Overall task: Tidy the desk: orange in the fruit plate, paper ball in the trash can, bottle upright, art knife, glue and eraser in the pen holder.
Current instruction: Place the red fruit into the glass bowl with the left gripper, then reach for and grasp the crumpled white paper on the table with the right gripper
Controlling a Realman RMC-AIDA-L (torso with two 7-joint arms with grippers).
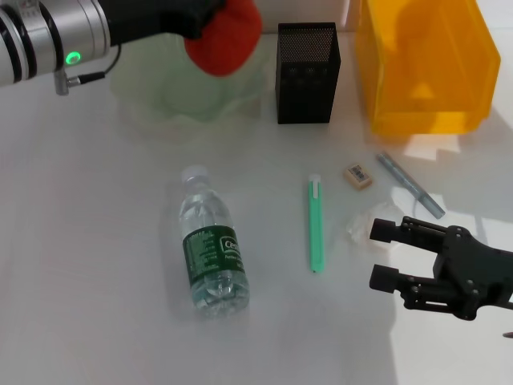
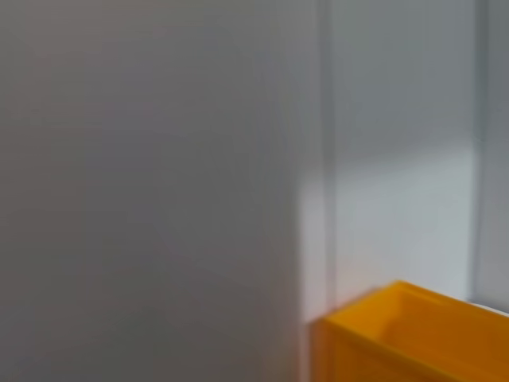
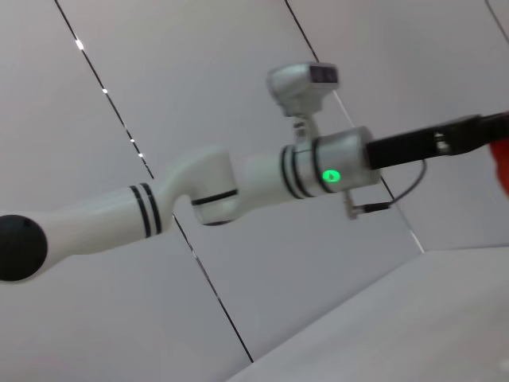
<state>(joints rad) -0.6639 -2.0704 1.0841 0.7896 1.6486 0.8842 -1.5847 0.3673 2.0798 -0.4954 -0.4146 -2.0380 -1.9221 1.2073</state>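
- White and plain, the desk [image 1: 96,305] is carrying everything, with a pale grey panelled wall [image 3: 199,95] showing behind it in the right wrist view.
- The left gripper [image 1: 200,20] is hanging over the pale green fruit plate [image 1: 152,96] at the far left, its jaws closed on the orange [image 1: 228,36], which is sitting in the air above the plate's wavy rim.
- The right gripper [image 1: 385,253] is hovering low at the near right, its jaws spread wide, with the crumpled paper ball [image 1: 362,224] lying just beside its fingertips.
- The bottle [image 1: 211,245] is lying on its side near the middle, white cap pointing away from the robot; its dark green label carries white lettering too small to read.
- A green art knife [image 1: 316,224] is lying flat between the bottle and the paper ball.
- The eraser [image 1: 357,176] is resting beyond the paper ball, its dark printed mark unreadable.
- A grey glue stick [image 1: 410,185] is lying tilted just beside the eraser.
- The pen holder [image 1: 307,76] is standing upright at the far edge, between the fruit plate and the trash can [image 1: 425,72].
- In the left wrist view, only a corner of the trash can [image 2: 406,334] is showing against the wall.
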